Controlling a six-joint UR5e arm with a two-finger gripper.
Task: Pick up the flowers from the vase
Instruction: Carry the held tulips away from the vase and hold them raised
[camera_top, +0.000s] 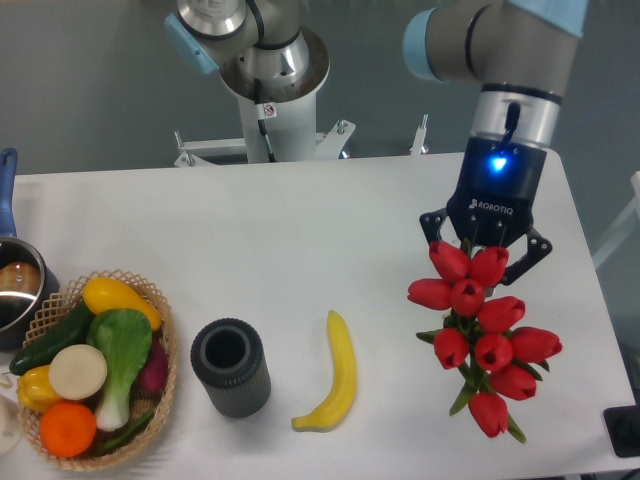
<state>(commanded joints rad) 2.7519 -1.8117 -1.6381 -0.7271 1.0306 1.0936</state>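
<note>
The flowers (480, 330), a bunch of red tulips with green stems, hang over the right side of the table. My gripper (485, 258) is directly above them and shut on the bunch; the buds hide its fingertips. The vase (230, 366), a short dark ribbed cylinder, stands upright at the front left of centre with nothing showing in its mouth. The flowers are well to the right of the vase and apart from it.
A yellow banana (335, 373) lies between the vase and the flowers. A wicker basket (160, 345) of vegetables sits at the front left, a metal pot (18, 290) behind it. The robot base (270, 75) stands behind the table. The table's right edge (590, 280) is near the flowers.
</note>
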